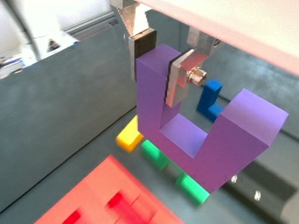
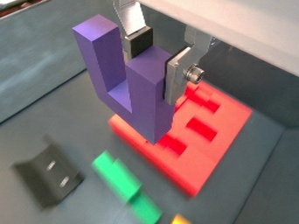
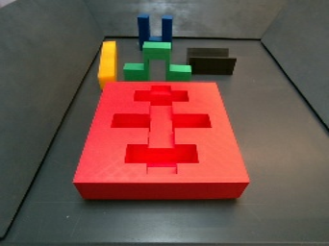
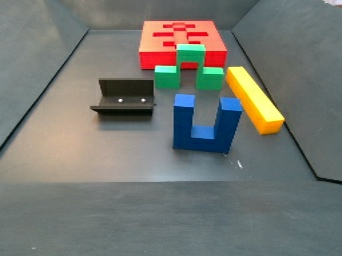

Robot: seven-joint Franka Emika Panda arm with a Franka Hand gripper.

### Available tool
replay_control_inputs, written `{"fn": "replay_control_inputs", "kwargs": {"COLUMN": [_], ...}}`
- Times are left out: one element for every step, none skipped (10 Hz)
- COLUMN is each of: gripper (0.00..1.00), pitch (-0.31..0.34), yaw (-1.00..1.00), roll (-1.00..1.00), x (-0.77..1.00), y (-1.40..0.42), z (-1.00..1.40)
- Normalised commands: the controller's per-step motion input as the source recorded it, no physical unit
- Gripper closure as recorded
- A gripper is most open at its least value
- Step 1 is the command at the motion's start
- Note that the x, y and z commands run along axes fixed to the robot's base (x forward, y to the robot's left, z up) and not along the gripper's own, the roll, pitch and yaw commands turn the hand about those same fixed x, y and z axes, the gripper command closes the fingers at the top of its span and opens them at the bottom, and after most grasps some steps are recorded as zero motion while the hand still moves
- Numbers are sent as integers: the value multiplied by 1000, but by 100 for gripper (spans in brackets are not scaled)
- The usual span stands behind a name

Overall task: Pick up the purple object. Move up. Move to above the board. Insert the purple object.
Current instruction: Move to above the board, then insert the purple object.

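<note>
The dark grey desk (image 3: pixel 286 144) carries the red board (image 3: pixel 96 144), the largest thing on it, lying flat with darker recessed crosses and bars along a central stem. Beyond one short end of the board, a long yellow bar (image 3: pixel 108 60) lies flat, with a stepped green piece (image 3: pixel 157 56) just beside it. A blue U-block (image 4: pixel 203 120) stands on the desk with its prongs up, near the bar. The dark fixture (image 4: pixel 123 97) stands on the far side of the green piece from the bar, apart from all of them. The gripper (image 1: pixel 156 70) shows only in the wrist views, where it hangs above the desk. Its fingers (image 1: pixel 179 83) are clamped on one prong of the purple block (image 1: pixel 216 140). The block is off the desk, its two prongs pointing up toward the gripper and its joining bar lowest. In a wrist view the board (image 2: pixel 228 122) lies below it, partly hidden behind the held prong, and the fixture (image 2: pixel 49 172) and green piece (image 2: pixel 117 175) lie off to the side. In a wrist view the blue U-block (image 1: pixel 211 98) shows through the gap between the purple prongs, with the yellow bar (image 1: pixel 128 136) and green piece (image 1: pixel 163 162) below.
</note>
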Motion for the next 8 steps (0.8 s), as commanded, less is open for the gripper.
{"fn": "replay_control_inputs", "kwargs": {"gripper": [100,100,100,100,100,100,100,100], "pitch": [141,147,152,146,96,0,11,0], "yaw": [8,11,13,10,9,0,0,0], "roll": [8,9,25,35,32,0,83,-30], "x": [312,342,201,158,89,0,3,0], "y": [-1400,-1400,-616,-387,-180,-171,-277,-126], "z": [210,214,104,71,44,-134,0,-63]}}
